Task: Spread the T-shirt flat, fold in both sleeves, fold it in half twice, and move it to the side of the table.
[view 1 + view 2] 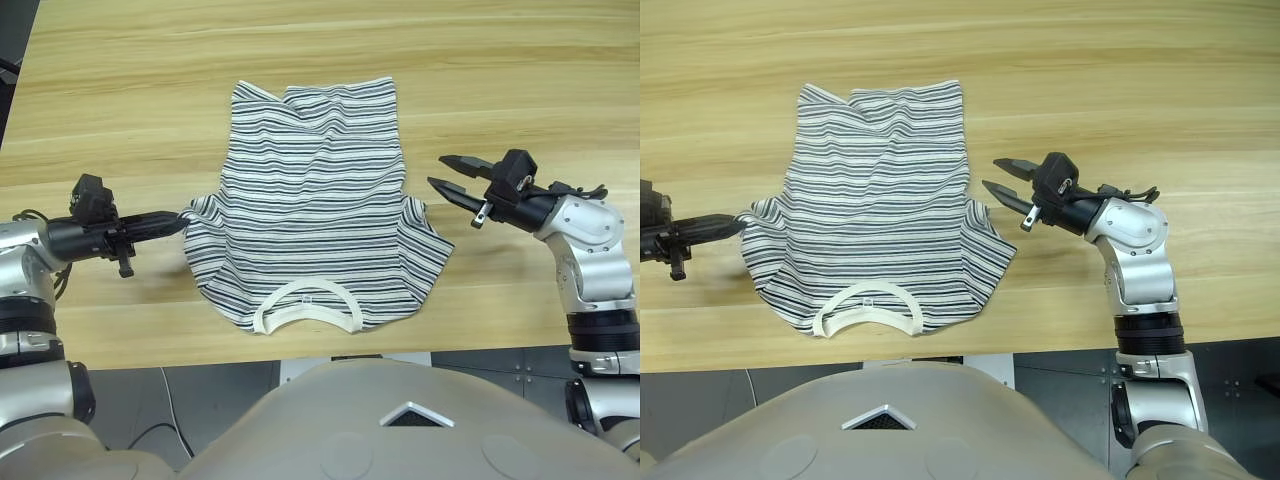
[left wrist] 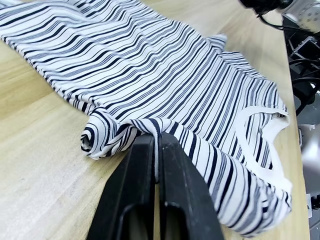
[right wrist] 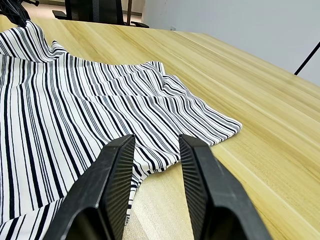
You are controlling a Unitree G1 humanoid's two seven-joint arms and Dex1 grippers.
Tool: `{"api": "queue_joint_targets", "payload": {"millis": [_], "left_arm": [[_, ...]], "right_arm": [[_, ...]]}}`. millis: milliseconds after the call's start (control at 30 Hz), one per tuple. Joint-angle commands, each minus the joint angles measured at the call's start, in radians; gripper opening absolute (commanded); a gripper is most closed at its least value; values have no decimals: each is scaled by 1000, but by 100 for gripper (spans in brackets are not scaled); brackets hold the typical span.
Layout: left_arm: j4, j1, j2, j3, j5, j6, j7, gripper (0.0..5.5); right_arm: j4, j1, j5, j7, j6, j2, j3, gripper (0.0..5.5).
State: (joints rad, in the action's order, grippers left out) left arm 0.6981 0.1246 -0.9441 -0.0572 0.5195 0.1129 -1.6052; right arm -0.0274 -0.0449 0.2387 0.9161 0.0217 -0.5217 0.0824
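Two grippers are working at the edges of the striped T-shirt point(image 1: 315, 190), which is lying wrinkled in the middle of the wooden table point(image 1: 120, 80), its white collar point(image 1: 305, 312) nearest the robot. The left gripper point(image 1: 181, 222) is pinching the bunched left sleeve point(image 1: 203, 215), fingers clamped tight on the fabric. The right gripper point(image 1: 436, 170) is hovering just beside the right sleeve point(image 1: 425, 238), fingers parted, gripping nothing.

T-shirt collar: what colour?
The collar is plain cream-white, against the black-and-white striped T-shirt. Clearest in the left eye view.
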Motion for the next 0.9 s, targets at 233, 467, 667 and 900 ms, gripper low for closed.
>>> {"api": "queue_joint_targets", "payload": {"millis": [233, 467, 667, 900], "left_arm": [[-322, -92, 3, 2, 21, 132, 5, 11], [-435, -47, 82, 86, -43, 201, 75, 11], [-341, 24, 153, 126, -112, 214, 140, 32], [-283, 59, 209, 132, -136, 218, 163, 152]], "right_arm": [[-3, -8, -11, -7, 0, 2, 18, 164], [11, -15, -20, -12, 13, 14, 33, 164], [12, -13, -22, -17, 18, 19, 41, 164], [16, -8, -19, -22, 25, 25, 47, 164]]}}
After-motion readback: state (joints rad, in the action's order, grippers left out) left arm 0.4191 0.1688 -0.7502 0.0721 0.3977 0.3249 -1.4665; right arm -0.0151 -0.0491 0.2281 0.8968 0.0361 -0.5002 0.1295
